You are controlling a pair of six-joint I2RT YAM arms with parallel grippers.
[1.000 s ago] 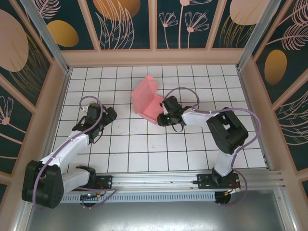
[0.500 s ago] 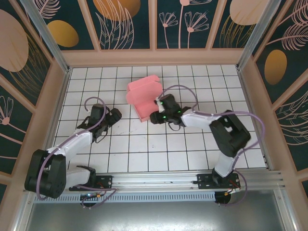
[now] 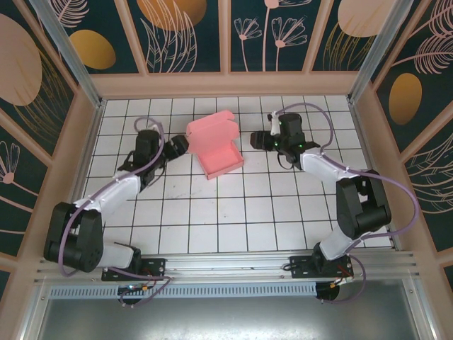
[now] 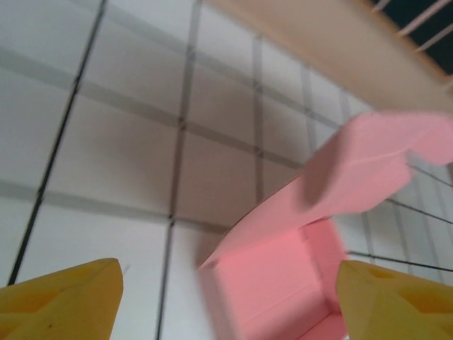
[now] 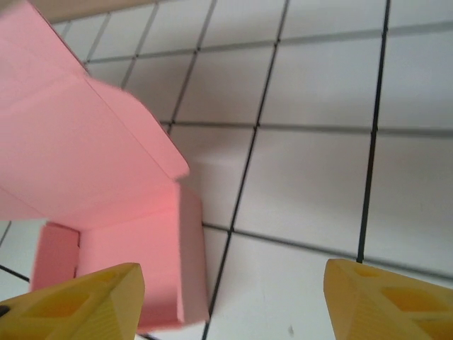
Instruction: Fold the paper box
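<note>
The pink paper box rests on the white tiled table as an open tray with its lid flap standing up at the far side. My left gripper is just left of the box and open. In the left wrist view the tray lies between and beyond the yellow fingers, and the gripper holds nothing. My right gripper is to the right of the box, apart from it and open. In the right wrist view the box sits at the left, beyond the open gripper.
The tiled table is enclosed by a low wooden rim and patterned walls. Both arm bases sit on the metal rail at the near edge. Bare tiles lie in front of the box.
The right gripper opened, let go of the box's near right side and swung away to the far right. The left gripper moved up to the box's left side. The box shifted slightly left.
</note>
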